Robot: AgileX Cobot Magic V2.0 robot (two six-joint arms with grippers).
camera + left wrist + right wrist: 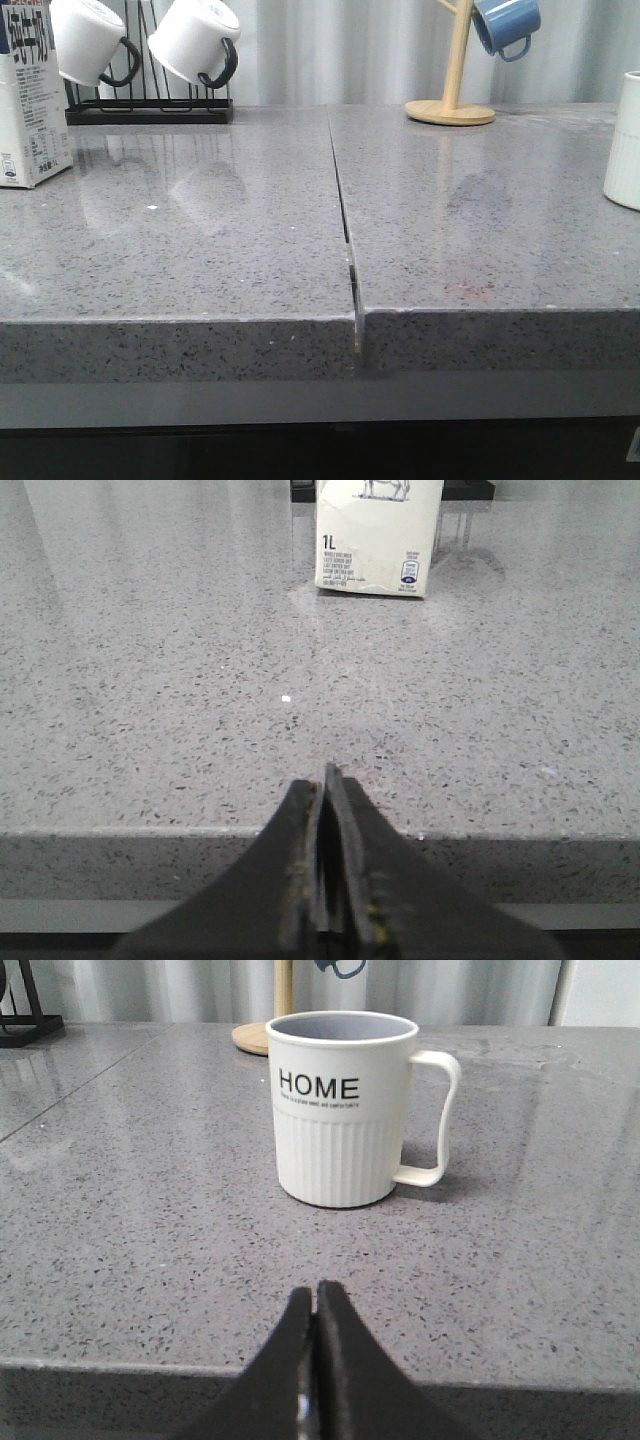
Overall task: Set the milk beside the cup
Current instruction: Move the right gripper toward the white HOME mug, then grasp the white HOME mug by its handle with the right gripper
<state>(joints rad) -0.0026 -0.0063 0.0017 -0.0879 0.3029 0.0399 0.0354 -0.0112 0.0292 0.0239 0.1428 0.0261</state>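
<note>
The milk carton (30,95) stands upright at the far left of the grey counter; its lower half with the "1L" mark shows in the left wrist view (378,535), straight ahead of my left gripper (322,778). That gripper is shut and empty, over the counter's front edge, well short of the carton. The cream "HOME" cup (345,1110) stands upright, handle to one side, ahead of my right gripper (314,1295), which is shut and empty at the front edge. In the front view only a sliver of the cup (625,140) shows at the right edge. Neither gripper shows in the front view.
A black rack (150,110) with two white black-handled mugs (195,40) stands behind the carton. A wooden mug tree (452,105) holding a blue mug (505,25) stands at the back right. A seam (345,220) splits the counter down the middle.
</note>
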